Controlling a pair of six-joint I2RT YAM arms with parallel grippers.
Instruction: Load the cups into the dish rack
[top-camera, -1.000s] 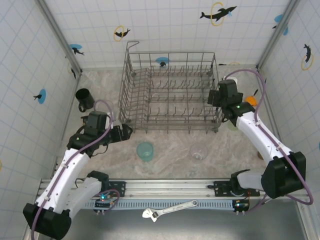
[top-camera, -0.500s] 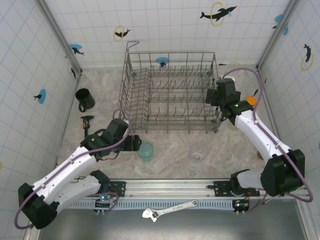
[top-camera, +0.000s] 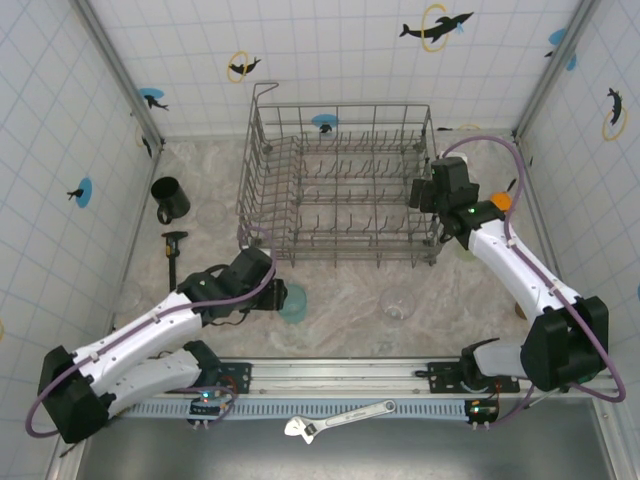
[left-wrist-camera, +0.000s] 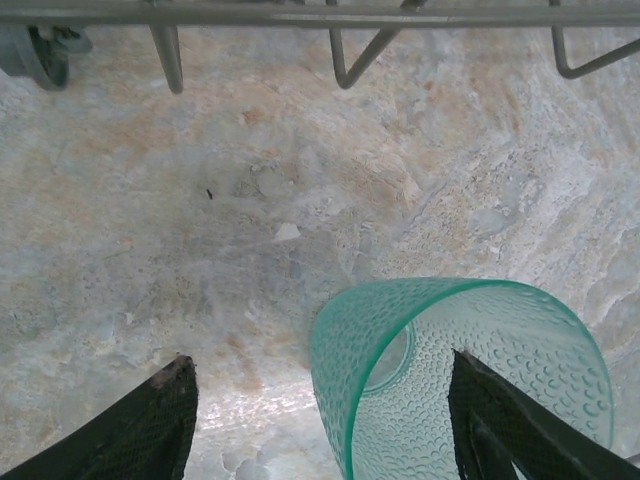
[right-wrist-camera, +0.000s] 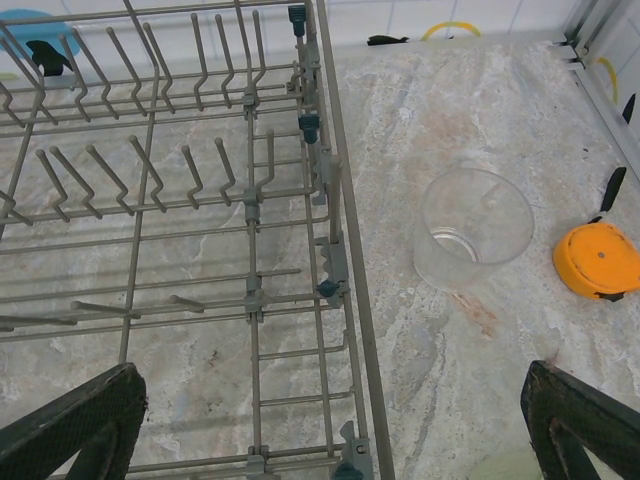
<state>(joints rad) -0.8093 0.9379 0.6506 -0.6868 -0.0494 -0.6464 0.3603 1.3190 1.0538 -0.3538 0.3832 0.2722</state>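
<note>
Because teal tumbler (left-wrist-camera: 370, 360) wall sits between its parted fingers (left-wrist-camera: 160, 420), left gripper (left-wrist-camera: 320, 365) looks set for a rim pinch; right gripper (right-wrist-camera: 332, 375), spread, idles by dish rack (right-wrist-camera: 338, 200).

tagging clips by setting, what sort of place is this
Probably a staged robot test cell dressed as a kitchen, not a real one: tiled walls with dolphin stickers, a marble-look tabletop holding a wire dish rack, and an arm mounting rail along the near edge.

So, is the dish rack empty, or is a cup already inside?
Empty. The dish rack has bare tines, and the teal cup sits outside it.
</note>
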